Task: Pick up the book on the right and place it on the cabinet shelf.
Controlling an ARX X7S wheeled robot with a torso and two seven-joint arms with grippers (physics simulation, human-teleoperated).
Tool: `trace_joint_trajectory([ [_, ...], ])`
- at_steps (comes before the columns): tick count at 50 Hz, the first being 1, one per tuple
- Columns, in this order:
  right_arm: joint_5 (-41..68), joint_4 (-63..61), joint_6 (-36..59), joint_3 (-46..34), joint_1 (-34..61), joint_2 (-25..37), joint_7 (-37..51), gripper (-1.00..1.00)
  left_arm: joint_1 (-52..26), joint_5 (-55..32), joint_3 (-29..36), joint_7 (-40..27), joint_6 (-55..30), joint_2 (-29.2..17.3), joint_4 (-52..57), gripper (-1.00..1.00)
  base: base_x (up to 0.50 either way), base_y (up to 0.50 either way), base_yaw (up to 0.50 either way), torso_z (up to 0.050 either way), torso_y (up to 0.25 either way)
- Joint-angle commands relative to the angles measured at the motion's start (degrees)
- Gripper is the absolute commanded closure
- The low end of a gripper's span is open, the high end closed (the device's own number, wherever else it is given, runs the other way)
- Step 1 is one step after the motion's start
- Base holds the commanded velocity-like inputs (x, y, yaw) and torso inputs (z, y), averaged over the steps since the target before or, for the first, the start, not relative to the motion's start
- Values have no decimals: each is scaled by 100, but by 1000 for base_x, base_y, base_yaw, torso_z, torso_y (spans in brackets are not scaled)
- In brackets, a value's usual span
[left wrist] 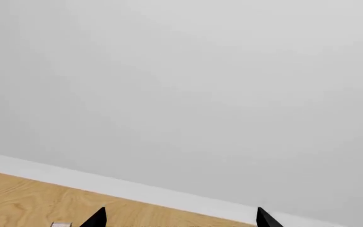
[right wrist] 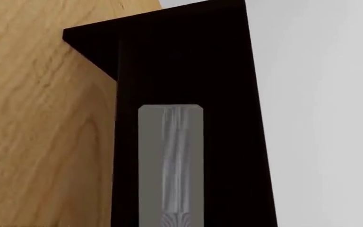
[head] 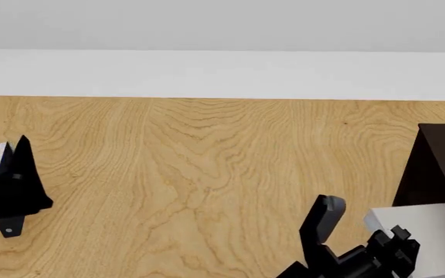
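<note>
At the scene's near right, the right gripper [head: 377,246] is mostly cut off, so I cannot tell how its jaws stand. Touching it on the right, the book [head: 427,234] lies against the cabinet shelf [head: 439,162]. Placement looks unfinished; moving the book further in, release and retreat remain. Far left, the left gripper [head: 14,191] shows spread tips in its wrist view, holding nothing.

Left tool [head: 14,179]: matte black, angular, tapering to a pointed finger, with one small pale round screw head on its lower bracket. In the left wrist view, two black wedge-shaped fingertips [left wrist: 97,218]. Right tool [head: 354,249]: black, blocky, knuckled links and a rounded dark-grey finger with glossy highlight.
</note>
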Motion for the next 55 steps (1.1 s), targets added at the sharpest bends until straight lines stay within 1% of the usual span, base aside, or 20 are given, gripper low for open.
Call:
trace_joint_trajectory([
  [1, -1859, 62, 256, 433, -73, 66, -281, 100, -67, 171, 83, 63, 164, 39, -294, -100, 0, 0, 0, 0, 0],
  [22, -1898, 62, 25, 546, -234, 404, -580, 100, -235, 383, 269, -110, 24, 35, -412, -100, 0, 0, 0, 0, 1],
  [36, -1913, 62, -104, 528, -255, 665, -661, 100, -586, 542, 436, -214, -80, 145, -749, -100, 0, 0, 0, 0, 1],
  [44, -1912, 62, -122, 523, -342, 764, -720, 100, -785, 711, 608, -172, 18, 267, -1135, -100, 0, 0, 0, 1, 1],
  [55, -1912, 62, -122, 523, -342, 764, -720, 100, -845, 803, 680, -267, -38, 256, -1150, -100, 0, 0, 0, 0, 1],
])
